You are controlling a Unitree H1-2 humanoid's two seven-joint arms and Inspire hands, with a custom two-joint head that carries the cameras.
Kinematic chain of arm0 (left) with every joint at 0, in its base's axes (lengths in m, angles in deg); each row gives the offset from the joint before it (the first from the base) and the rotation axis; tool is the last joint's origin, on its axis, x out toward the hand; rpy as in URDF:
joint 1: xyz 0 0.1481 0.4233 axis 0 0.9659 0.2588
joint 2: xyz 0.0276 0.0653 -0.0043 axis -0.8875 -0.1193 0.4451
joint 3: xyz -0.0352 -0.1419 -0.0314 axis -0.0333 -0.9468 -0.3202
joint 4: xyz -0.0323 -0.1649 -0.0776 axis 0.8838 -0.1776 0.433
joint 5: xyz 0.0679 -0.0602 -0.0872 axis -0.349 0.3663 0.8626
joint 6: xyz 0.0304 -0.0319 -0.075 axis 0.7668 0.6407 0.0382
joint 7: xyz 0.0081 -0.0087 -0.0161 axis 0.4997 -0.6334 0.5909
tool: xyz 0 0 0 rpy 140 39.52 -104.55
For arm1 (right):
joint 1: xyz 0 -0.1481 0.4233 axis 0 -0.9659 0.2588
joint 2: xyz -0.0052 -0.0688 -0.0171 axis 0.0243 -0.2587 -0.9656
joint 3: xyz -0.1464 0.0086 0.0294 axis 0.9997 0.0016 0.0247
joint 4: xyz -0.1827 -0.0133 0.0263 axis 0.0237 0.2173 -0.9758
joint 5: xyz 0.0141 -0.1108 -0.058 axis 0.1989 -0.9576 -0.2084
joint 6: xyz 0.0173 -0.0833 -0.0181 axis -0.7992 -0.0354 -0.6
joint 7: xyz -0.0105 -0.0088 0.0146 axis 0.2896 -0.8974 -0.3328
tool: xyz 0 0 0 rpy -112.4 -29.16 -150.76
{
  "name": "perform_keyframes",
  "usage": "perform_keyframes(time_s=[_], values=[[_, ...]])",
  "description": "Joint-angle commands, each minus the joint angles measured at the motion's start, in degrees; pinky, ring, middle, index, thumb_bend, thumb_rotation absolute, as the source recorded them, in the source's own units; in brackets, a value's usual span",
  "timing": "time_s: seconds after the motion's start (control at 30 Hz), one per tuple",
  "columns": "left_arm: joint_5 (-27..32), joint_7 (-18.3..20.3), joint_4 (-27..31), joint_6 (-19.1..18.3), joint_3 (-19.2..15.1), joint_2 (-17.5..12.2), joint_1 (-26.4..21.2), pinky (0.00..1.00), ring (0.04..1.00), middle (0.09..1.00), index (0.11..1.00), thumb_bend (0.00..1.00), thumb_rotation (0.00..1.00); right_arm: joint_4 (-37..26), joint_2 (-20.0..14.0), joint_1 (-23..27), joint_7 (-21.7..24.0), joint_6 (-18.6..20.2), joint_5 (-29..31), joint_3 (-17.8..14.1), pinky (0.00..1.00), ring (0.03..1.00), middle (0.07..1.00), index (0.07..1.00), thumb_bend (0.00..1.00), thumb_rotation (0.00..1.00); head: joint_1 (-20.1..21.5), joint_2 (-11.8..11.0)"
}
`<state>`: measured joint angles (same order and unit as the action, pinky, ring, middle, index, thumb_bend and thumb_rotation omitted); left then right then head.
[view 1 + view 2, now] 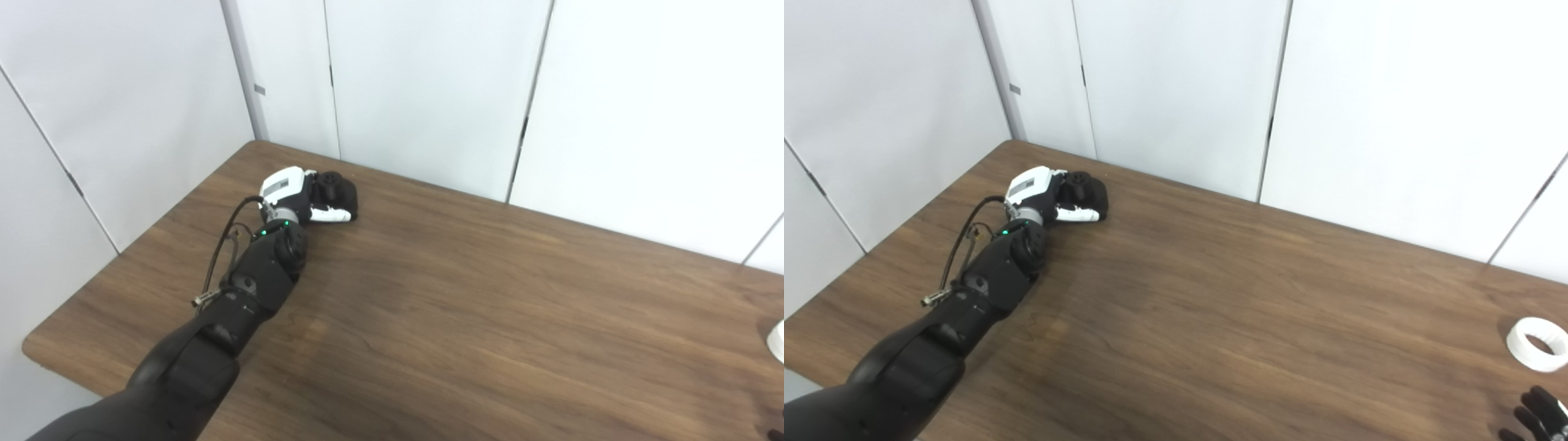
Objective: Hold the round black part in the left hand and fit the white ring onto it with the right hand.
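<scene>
Two parts: my left robot hand [1062, 196] grips the round black part [1088, 191]; the smooth white ring [1537, 343] lies on the wood-grain counter [1213, 306]; I cannot tell the right robot hand's [1540, 413] state.

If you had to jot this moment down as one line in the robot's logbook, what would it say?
left hand: closed around round black part at far table corner | right hand: fingertips only, near edge | white ring: lying free, untouched | fitting: not started

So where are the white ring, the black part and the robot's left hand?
white ring [1537, 344]: right eye view, its near rim.
round black part [1088, 191]: right eye view, its dark top.
left hand [1048, 197]: right eye view, hand's middle.
</scene>
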<state>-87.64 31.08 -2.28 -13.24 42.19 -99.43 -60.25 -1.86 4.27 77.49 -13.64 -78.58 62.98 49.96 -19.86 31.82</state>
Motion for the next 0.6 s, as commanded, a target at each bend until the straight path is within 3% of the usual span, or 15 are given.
perform_keyframes(time_s=[0.0, 0.2, 0.4, 0.43, 0.47, 0.5, 0.57], values=[[-0.06, -2.3, 1.07, 1.5, -0.19, -1.15, -3.32, 1.0, 0.987, 0.937, 0.838, 1.0, 0.51, -1.66, -0.56, 0.79, -0.56, -1.53, -0.07, -0.12, 0.77, 0.874, 0.87, 0.846, 0.88, 0.91, -0.02, 0.12], [-0.44, -2.12, 1.48, 1.05, 0.57, -1.38, -2.9, 1.0, 0.973, 0.91, 0.732, 1.0, 0.5, -1.99, -0.56, 0.75, -0.5, -1.14, 0.25, -0.24, 0.77, 0.871, 0.877, 0.855, 0.87, 0.91, -0.1, 0.38], [-0.26, -3.51, 1.61, 1.91, 0.48, -1.33, -2.55, 1.0, 0.953, 0.881, 0.602, 0.99, 0.43, -1.74, -0.68, 0.85, -0.35, -1.31, 0.62, -0.37, 0.77, 0.878, 0.877, 0.857, 0.87, 0.91, -0.16, 0.56], [0.12, -4.06, 1.52, 2.67, 0.17, -1.23, -2.41, 1.0, 0.941, 0.853, 0.548, 0.93, 0.34, -1.71, -0.66, 0.91, -0.4, -1.31, 0.53, -0.35, 0.77, 0.875, 0.879, 0.86, 0.87, 0.9, -0.14, 0.66], [0.39, -4.43, 1.45, 3.2, -0.05, -1.16, -2.32, 1.0, 0.939, 0.838, 0.516, 0.73, 0.21, -1.7, -0.65, 0.95, -0.44, -1.28, 0.47, -0.34, 0.78, 0.872, 0.878, 0.86, 0.87, 0.9, -0.14, 0.66], [0.66, -5.31, 1.34, 3.99, -0.43, -0.99, -2.17, 1.0, 0.937, 0.83, 0.5, 0.63, 0.15, -1.79, -0.62, 0.95, -0.55, -1.18, 0.37, -0.35, 0.78, 0.871, 0.878, 0.86, 0.88, 0.91, -0.12, 0.66], [0.93, -6.81, 1.02, 5.21, -0.85, -0.75, -2.0, 1.0, 0.913, 0.785, 0.482, 0.55, 0.08, -2.01, -0.65, 0.89, -0.64, -1.0, 0.13, -0.33, 0.78, 0.868, 0.877, 0.862, 0.88, 0.91, -0.12, 0.66]])
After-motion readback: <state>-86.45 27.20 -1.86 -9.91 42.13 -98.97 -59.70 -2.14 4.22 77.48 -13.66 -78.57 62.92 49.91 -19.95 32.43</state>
